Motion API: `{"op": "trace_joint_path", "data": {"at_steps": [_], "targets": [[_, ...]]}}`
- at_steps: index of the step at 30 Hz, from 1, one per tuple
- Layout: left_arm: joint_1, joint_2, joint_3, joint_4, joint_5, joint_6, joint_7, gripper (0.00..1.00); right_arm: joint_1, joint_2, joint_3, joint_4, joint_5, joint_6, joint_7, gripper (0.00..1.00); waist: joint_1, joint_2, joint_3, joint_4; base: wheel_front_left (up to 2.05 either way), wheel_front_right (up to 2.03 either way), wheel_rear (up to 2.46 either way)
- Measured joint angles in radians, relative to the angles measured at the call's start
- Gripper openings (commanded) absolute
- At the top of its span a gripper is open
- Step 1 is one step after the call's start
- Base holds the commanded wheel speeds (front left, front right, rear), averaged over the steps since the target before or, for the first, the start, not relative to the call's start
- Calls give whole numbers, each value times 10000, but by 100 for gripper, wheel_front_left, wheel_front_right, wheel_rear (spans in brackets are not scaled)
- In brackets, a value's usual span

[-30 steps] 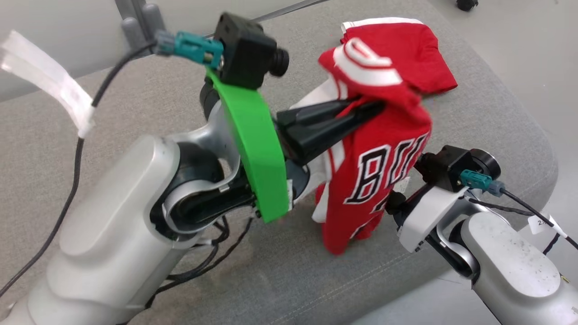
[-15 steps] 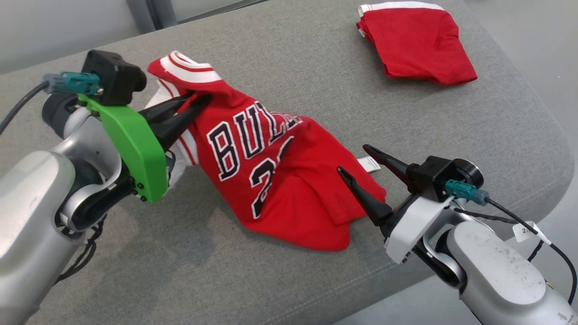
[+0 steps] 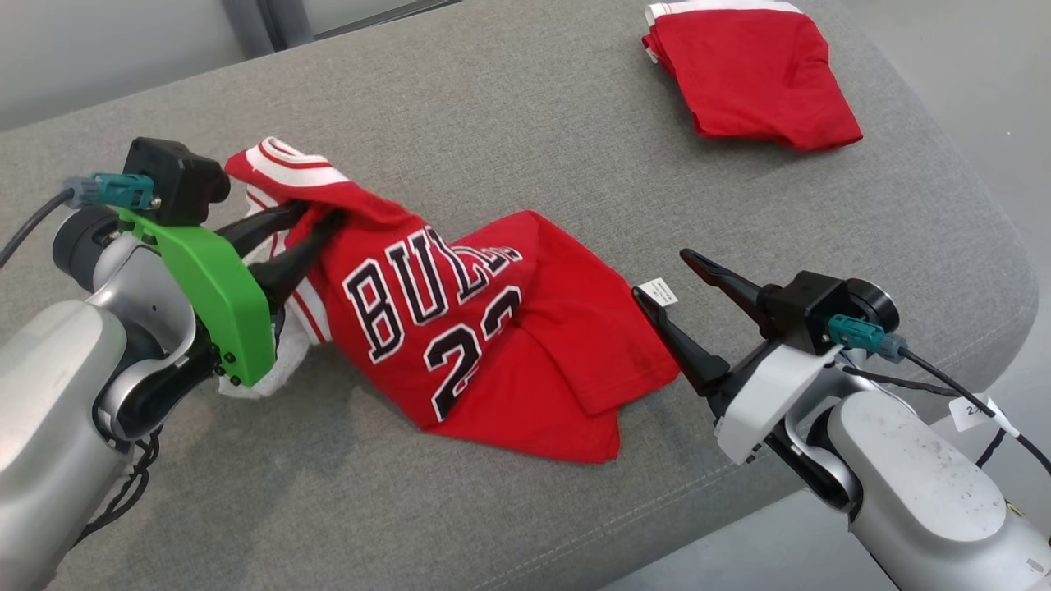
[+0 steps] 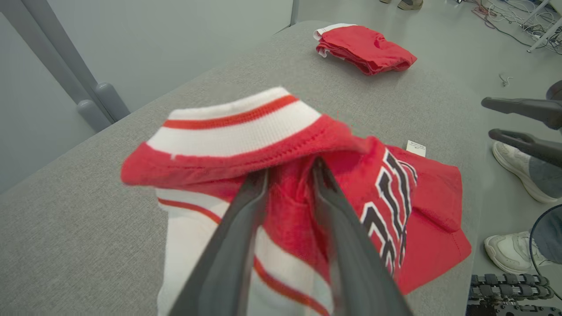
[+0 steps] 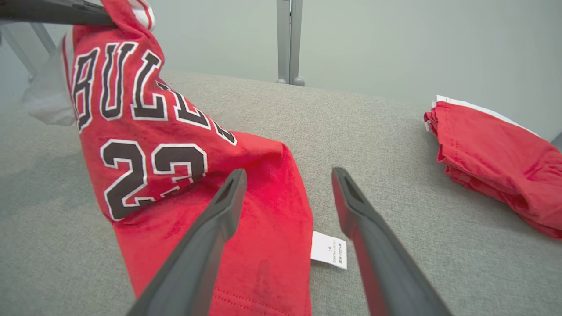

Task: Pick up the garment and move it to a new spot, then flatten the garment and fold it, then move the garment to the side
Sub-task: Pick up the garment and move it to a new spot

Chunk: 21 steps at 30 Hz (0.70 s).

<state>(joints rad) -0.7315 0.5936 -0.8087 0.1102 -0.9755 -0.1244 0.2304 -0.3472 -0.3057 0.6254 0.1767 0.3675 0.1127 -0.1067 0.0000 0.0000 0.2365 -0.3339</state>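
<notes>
Jersey [image 3: 460, 328] has sunk left onto the cushion [image 3: 525, 123]; your left gripper [image 3: 318, 213] props its collar, grip unclear; right gripper [image 3: 662, 273] gapes, ready for flattening.

Ahead of the right gripper [image 3: 661, 272], bare grey cushion [image 3: 525, 123] lies open up to the folded red garment [image 3: 751, 82], well apart ahead and to its right. Just to its left the jersey [image 3: 460, 328] lies heaped, just beside the inner finger. The jersey's collar [image 4: 246, 118] drapes over the left gripper [image 4: 290, 169], seemingly filling the gap between its tips.
</notes>
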Motion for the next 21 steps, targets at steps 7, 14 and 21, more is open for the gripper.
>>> {"op": "trace_joint_path", "data": {"at_steps": [7, 14, 21], "targets": [[-1, 165, -54, 1446, 61, -6, 71, 100, 7, -113, -157, 128, 4, -100, -82, 100, 0, 0, -154, 184, 0, 0, 0], [-106, 330, 761, 2140, 21, 339, -272, 100, 96, -265, -307, 163, 23, -265, -84, 100, 0, 0, -377, 514, 0, 0, 0], [-487, -134, 1685, 1666, 198, 1361, -1567, 100, 314, -642, -761, 111, 81, -518, -240, 100, 0, 0, -585, 934, 0, 0, 0]]}}
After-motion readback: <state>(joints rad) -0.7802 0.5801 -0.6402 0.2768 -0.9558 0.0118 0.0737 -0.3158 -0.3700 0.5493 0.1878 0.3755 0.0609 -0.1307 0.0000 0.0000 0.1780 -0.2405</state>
